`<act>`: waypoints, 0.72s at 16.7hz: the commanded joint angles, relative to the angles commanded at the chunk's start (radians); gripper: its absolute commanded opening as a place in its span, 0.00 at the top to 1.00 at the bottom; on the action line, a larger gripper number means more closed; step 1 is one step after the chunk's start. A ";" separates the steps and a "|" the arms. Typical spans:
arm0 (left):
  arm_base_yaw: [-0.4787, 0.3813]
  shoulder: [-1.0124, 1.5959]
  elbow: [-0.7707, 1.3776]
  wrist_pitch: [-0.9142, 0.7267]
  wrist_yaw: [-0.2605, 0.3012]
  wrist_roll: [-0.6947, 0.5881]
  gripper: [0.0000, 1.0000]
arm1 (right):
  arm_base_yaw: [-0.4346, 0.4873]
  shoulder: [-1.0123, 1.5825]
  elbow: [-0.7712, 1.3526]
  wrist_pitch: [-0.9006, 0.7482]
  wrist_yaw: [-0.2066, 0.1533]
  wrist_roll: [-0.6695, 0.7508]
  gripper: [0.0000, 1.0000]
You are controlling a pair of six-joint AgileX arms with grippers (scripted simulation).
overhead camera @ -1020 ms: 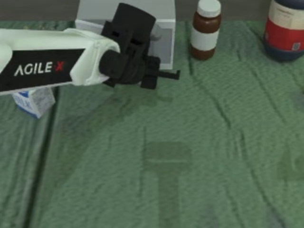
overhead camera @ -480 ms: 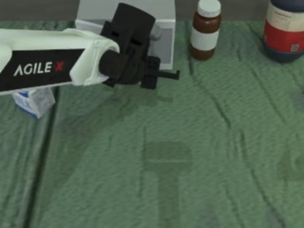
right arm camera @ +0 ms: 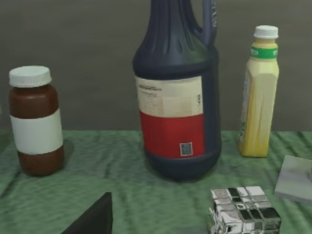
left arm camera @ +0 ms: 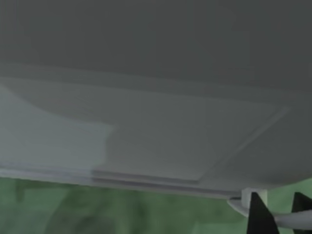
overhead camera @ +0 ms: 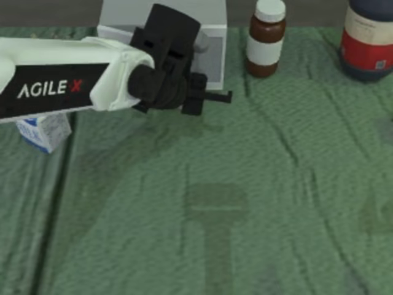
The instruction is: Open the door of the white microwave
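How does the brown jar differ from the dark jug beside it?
The brown jar is short, with a white cap and plain white label; the dark jug is far taller and wider, has a handle and a cream-and-red label. Both stand upright on the green cloth.

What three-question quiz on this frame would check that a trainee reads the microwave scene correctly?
1. True or false: the left gripper is at the front of the white microwave.
2. What stands just right of the microwave in the top view: A) brown jar, B) yellow bottle, C) mirrored cube?
3. The blue-and-white carton shows under the ____ arm.

Key: 1 true; 2 A; 3 left.
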 joint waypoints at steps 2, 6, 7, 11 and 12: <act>0.000 0.000 0.000 0.000 0.000 0.000 1.00 | 0.000 0.000 0.000 0.000 0.000 0.000 0.00; -0.001 -0.009 -0.015 0.006 0.019 0.014 1.00 | 0.000 0.000 0.000 0.000 0.000 0.000 0.00; 0.004 -0.020 -0.022 0.014 0.027 0.026 1.00 | 0.000 0.000 0.000 0.000 0.000 0.000 0.00; 0.015 -0.034 -0.050 0.023 0.045 0.054 1.00 | 0.000 0.000 0.000 0.000 0.000 0.000 0.00; 0.015 -0.034 -0.050 0.023 0.045 0.054 1.00 | 0.000 0.000 0.000 0.000 0.000 0.000 0.00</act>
